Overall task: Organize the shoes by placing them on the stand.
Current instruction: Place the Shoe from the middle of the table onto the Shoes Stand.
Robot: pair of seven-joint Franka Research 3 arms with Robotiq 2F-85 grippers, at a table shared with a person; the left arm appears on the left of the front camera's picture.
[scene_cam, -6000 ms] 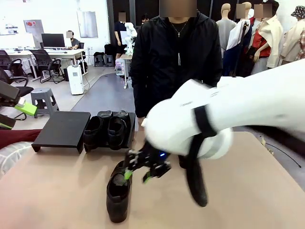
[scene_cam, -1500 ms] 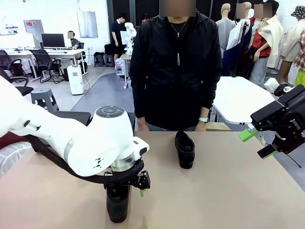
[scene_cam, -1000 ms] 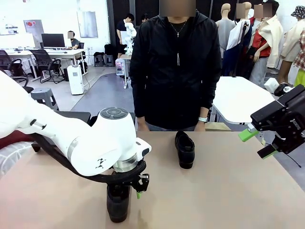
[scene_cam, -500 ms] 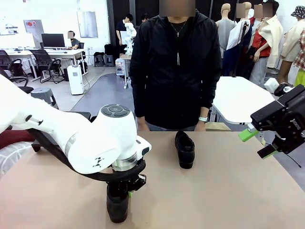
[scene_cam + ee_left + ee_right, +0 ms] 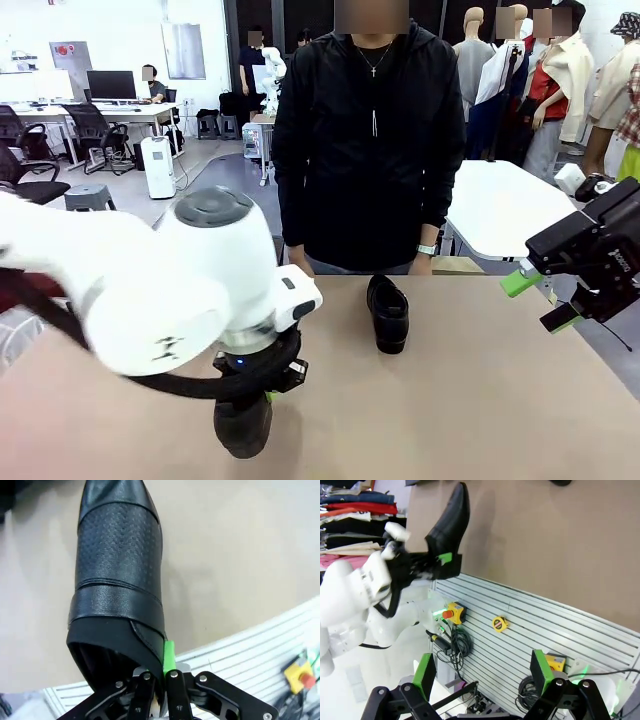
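Left gripper pinches near shoe by its collar; right gripper gapes empty.

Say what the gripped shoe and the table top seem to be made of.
The gripped shoe: looks like black leather, possibly synthetic; soft sheen, pinhole texture on the vamp, smooth stitched bands.
The table top: matte tan sheet, perhaps laminate or board; even colour, no grain or glare.

front: across table to person | left wrist: near shoe | right wrist: same shoe, far
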